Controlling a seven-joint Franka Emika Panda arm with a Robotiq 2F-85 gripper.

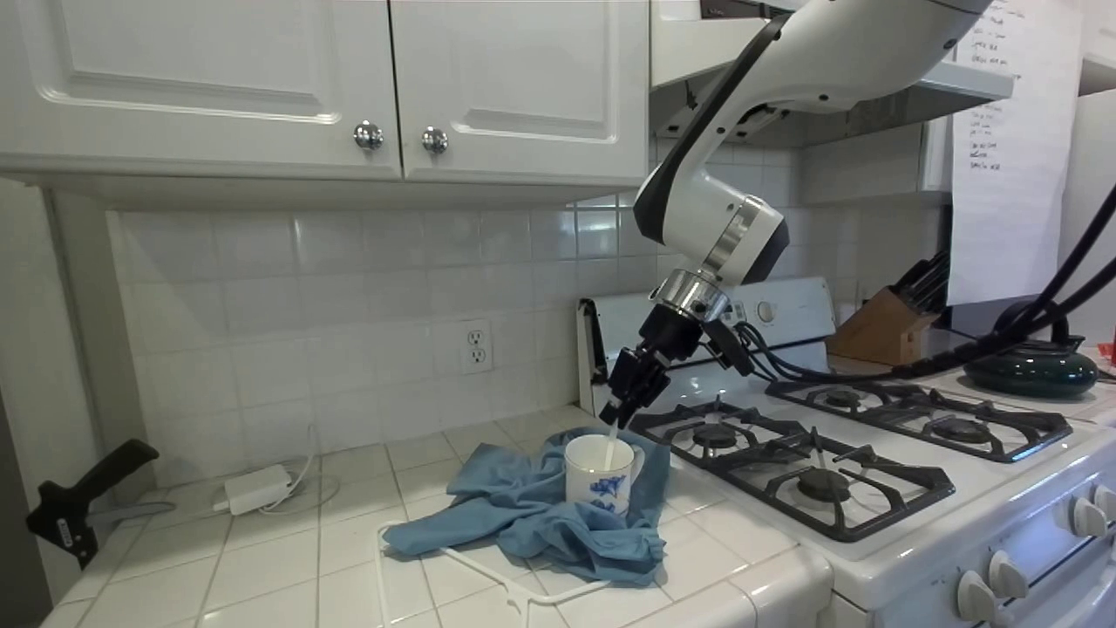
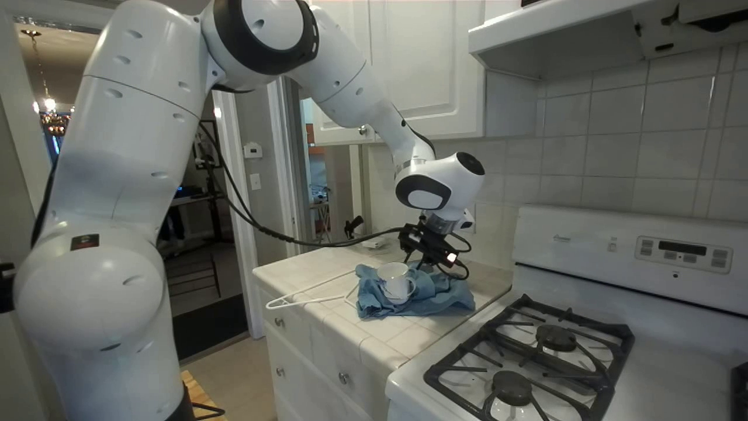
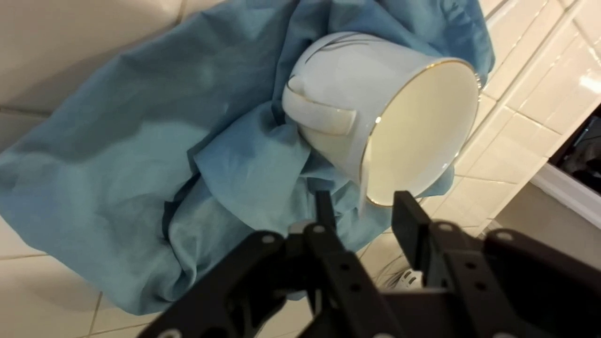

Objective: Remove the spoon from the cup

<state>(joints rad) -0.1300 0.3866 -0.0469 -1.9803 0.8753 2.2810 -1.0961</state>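
Observation:
The white cup with blue marks and a handle stands on the crumpled blue cloth. It shows in both exterior views and in the wrist view. The thin pale spoon leans inside the cup with its handle above the rim. In the wrist view the spoon crosses the rim near the cup's handle and its end points between my fingers. My gripper is open, with a gap on each side of the spoon. In an exterior view the gripper is just above the cup.
A white hanger lies partly under the cloth. The stove with black grates adjoins the counter. A white adapter and a black handled device are at the far left. Cabinets hang above.

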